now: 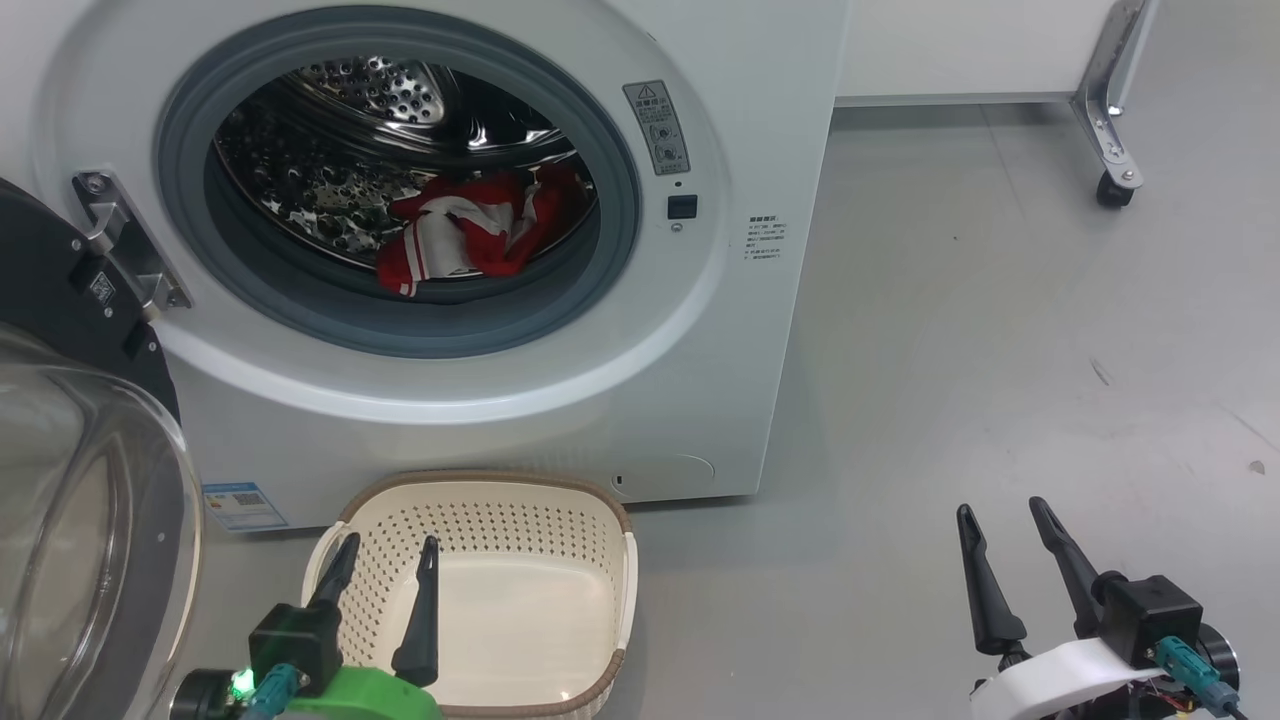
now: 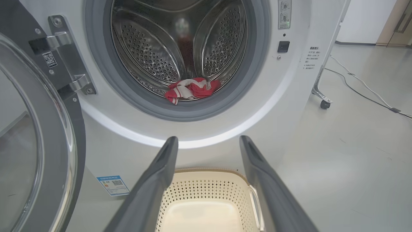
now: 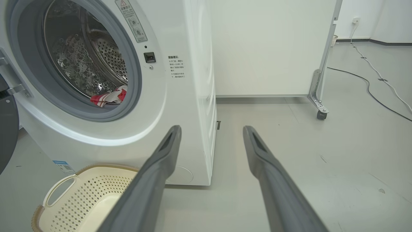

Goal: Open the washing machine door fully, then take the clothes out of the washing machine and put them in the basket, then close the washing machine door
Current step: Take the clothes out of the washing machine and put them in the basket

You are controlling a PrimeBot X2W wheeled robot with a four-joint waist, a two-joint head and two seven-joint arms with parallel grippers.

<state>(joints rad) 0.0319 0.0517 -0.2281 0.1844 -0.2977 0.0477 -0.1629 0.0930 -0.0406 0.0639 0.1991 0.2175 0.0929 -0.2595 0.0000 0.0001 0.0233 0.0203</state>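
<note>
Left gripper [image 1: 390,545] hangs near the camera over the basket [image 1: 480,481], its two dark fingers spread wide with nothing between them. Right gripper [image 1: 1002,510] is just as wide open and empty, well off to the right above the bare grey floor [image 1: 1000,350].

The washing machine door [image 1: 60,300] is swung out to the left on a metal hinge bracket [image 1: 120,240], and its bulging glass bowl sits near and just left of the left gripper. The washing machine [image 1: 760,120] shows its drum [image 1: 380,90] open toward both grippers. The clothes [image 1: 470,235], red with white panels, lie bunched low in the drum behind the raised lip of the grey rubber seal [image 1: 620,200].

The basket stands on the floor close against the machine's lower front, beneath the opening, with nothing in it. A small blue label [image 1: 243,505] sits on the machine just left of the basket.

Far right of the machine, a white panel rests on a metal leg with a castor [image 1: 1112,188]. Cables [image 3: 370,87] trail across the floor beyond the castor.
</note>
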